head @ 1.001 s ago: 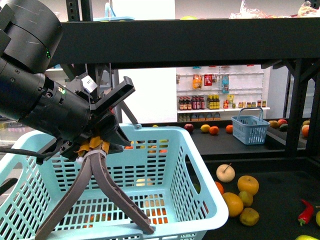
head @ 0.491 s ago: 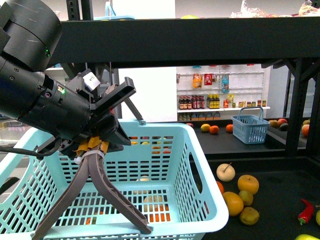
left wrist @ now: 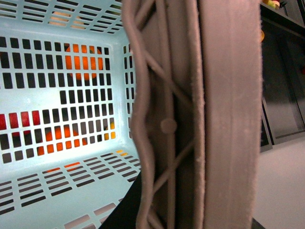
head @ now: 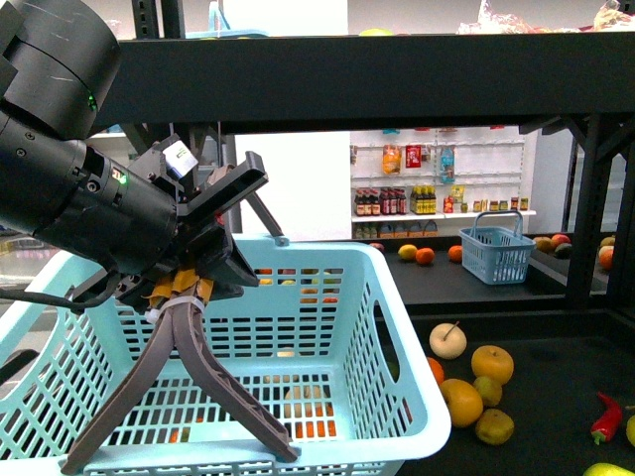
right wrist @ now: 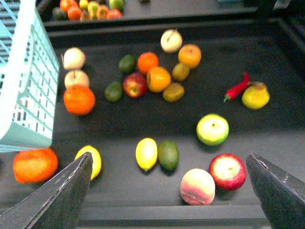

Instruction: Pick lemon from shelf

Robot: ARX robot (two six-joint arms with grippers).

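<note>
The lemon (right wrist: 146,153), a bright yellow oval, lies on the black shelf deck (right wrist: 190,117) beside a dark green fruit (right wrist: 168,154). A second yellow oval fruit (right wrist: 90,161) lies near one fingertip. My right gripper (right wrist: 168,157) is open and empty above the deck, its fingers wide on either side of the lemon. My left gripper (head: 184,288) is shut on the basket handle (head: 189,377) of a light blue basket (head: 397,327). The handle (left wrist: 214,119) fills the left wrist view. The shelf's upper deck (head: 397,74) spans the front view.
On the deck lie a red apple (right wrist: 227,171), a peach (right wrist: 198,186), a green apple (right wrist: 212,129), a red chili (right wrist: 237,87) and several oranges (right wrist: 78,99). A small blue basket (head: 496,250) stands further back. White store shelves (head: 437,183) are beyond.
My left gripper and the light blue basket have shifted slightly up and to the left. The fruits on the deck have not moved.
</note>
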